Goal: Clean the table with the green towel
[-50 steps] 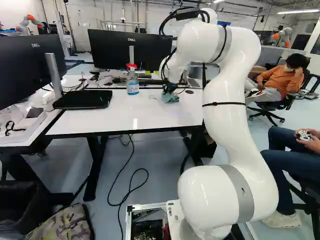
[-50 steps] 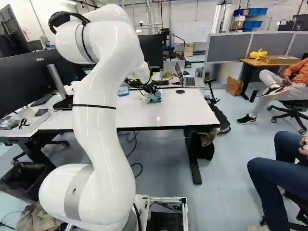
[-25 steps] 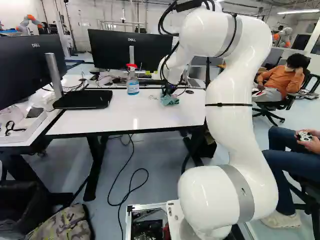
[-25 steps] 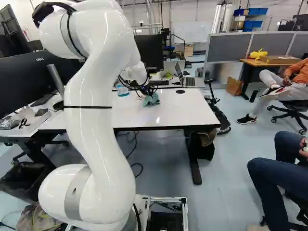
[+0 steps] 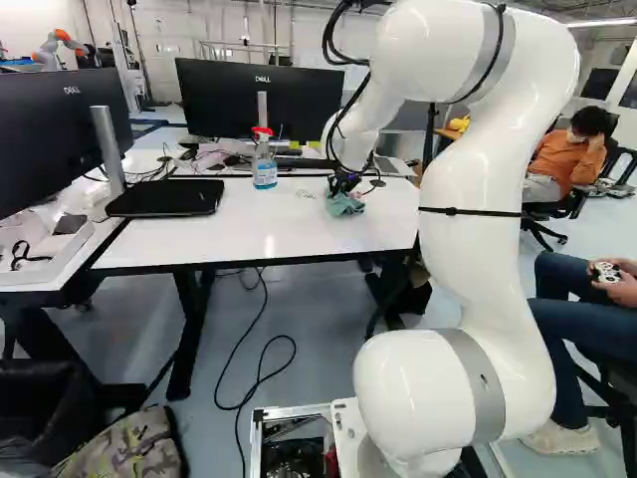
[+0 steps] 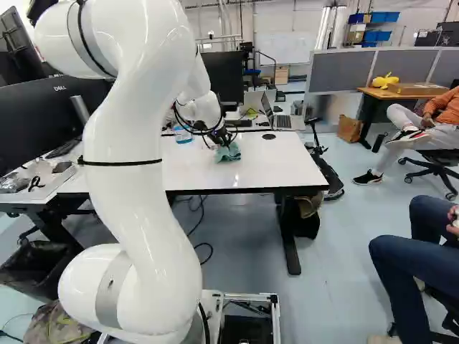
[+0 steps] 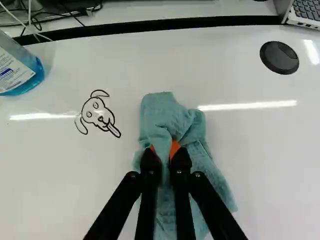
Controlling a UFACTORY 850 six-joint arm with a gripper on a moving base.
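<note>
Drawing (image 7: 97, 116): it was unwiped, left of your towel (image 5: 345, 205) in the left base view's upper middle.
Towel: it had slid slightly nearer your table's (image 5: 219, 239) front edge; your wipe seemed underway but missed the drawing.
Gripper (image 7: 166, 151): you had it pinching the towel.
Arm (image 5: 468, 259): it had swung rightward there.

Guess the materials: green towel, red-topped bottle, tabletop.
Green towel: matte fabric, probably cotton or microfiber; soft folds, textured surface.
Red-topped bottle: smooth, likely clear plastic; blue liquid shows through.
Tabletop: glossy white, perhaps laminate; bright light reflections.
</note>
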